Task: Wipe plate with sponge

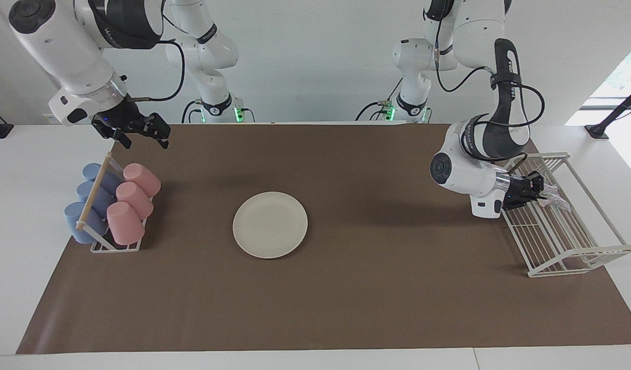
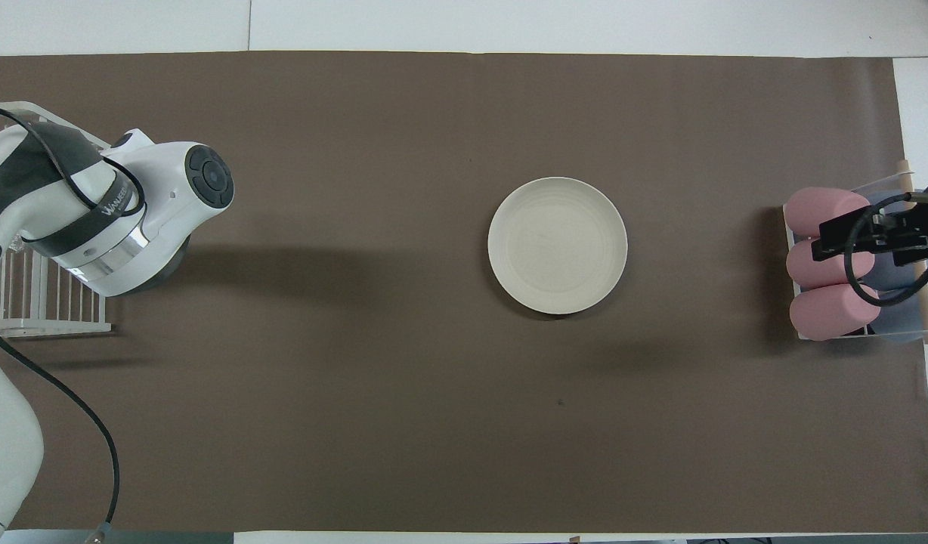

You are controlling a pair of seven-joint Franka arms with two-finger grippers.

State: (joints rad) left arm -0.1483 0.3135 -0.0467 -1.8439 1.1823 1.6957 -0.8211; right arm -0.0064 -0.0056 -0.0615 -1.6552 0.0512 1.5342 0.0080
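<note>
The cream-white plate [image 1: 270, 224] lies flat and bare near the middle of the brown mat; it also shows in the overhead view [image 2: 558, 245]. The silvery crinkled sponge [image 1: 556, 198] is held in my left gripper, inside the white wire rack [image 1: 577, 257] at the left arm's end of the table. My left gripper [image 1: 539, 186] reaches into that rack with its fingertips closed on the sponge's near end. In the overhead view the left arm's wrist hides both the gripper and the sponge. My right gripper [image 1: 141, 134] hangs open and empty over the cup rack, well away from the plate.
A small rack with pink cups [image 1: 133, 198] and blue cups [image 1: 89, 205] lying on their sides stands at the right arm's end of the table. In the overhead view, the wire rack [image 2: 26, 302] shows under the left arm. The brown mat [image 1: 346, 298] covers the table.
</note>
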